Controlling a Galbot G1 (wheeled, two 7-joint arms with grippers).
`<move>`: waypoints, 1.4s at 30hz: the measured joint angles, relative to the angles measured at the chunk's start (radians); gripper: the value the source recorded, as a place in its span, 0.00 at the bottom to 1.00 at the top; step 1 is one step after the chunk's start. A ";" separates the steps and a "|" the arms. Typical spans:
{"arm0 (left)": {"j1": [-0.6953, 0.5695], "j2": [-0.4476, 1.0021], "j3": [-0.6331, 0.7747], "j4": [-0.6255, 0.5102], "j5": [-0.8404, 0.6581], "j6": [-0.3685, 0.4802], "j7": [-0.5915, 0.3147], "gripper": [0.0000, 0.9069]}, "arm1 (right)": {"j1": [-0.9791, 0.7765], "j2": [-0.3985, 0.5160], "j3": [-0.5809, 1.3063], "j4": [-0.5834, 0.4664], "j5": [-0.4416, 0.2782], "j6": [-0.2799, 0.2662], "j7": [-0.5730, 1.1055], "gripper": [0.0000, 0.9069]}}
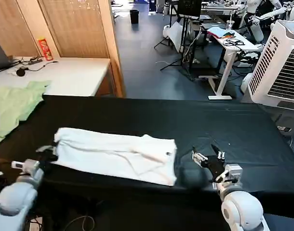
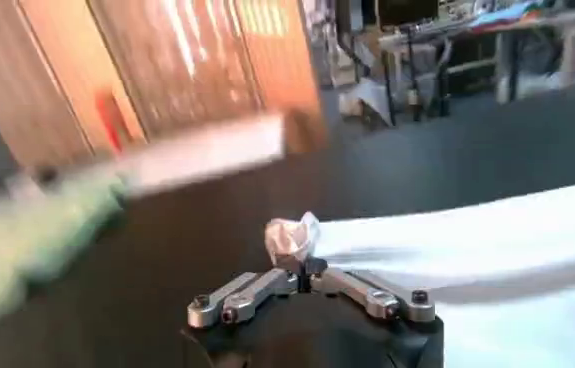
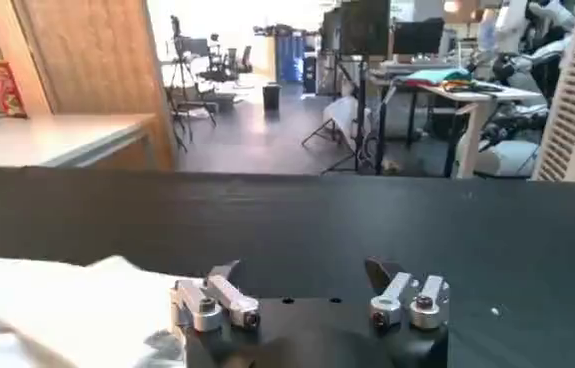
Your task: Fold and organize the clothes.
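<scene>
The clothes are one white T-shirt (image 1: 118, 154), folded into a long band across the front of the black table (image 1: 185, 120). My left gripper (image 1: 48, 155) is at the band's left end. In the left wrist view that gripper (image 2: 302, 270) is shut, pinching a small bunch of the shirt's white cloth (image 2: 289, 238), and the rest of the shirt (image 2: 467, 240) stretches away from it. My right gripper (image 1: 207, 154) rests just off the shirt's right end, on bare table. Its fingers (image 3: 302, 268) stand wide open with nothing between them, the shirt's edge (image 3: 57, 300) beside one finger.
A light green garment (image 1: 14, 103) lies on the table's far left corner. Behind it stands a white table (image 1: 74, 72) with a red can (image 1: 43, 48) and cables. A white air cooler (image 1: 282, 62) stands off the far right. The black cloth beyond the shirt is bare.
</scene>
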 joint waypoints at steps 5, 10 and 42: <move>0.036 0.016 -0.008 -0.033 0.013 0.007 -0.017 0.00 | -0.004 0.014 -0.009 0.000 -0.022 0.001 0.000 0.97; 0.084 -0.041 0.037 -0.163 -0.108 0.113 -0.055 0.00 | -0.021 0.028 0.001 -0.004 -0.049 0.010 -0.006 0.97; -0.118 -0.373 0.512 -0.344 -0.473 0.314 -0.175 0.00 | -0.060 0.057 0.052 -0.056 -0.115 0.029 -0.022 0.97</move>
